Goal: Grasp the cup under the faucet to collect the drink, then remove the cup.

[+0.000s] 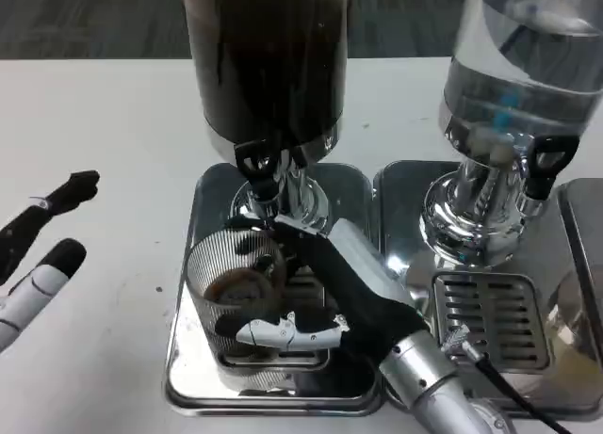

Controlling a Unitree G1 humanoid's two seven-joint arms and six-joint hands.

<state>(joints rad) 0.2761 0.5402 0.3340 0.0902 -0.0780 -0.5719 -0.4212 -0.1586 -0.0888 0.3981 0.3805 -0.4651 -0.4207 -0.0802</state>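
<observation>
Ribbed clear cup (pixel 236 288), brown drink at bottom, gripped by right robot hand (pixel 316 307); left robot hand (pixel 38 255) spread, empty.

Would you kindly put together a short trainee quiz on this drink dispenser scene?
1. True or false: the right hand holds the ribbed cup.
2. The cup sits under the tap of which dispenser? A) the dark one B) the clear one
3. Fill in: the left hand is held above the white ____, holding nothing.

Key: 1 true; 2 A; 3 table.
</observation>
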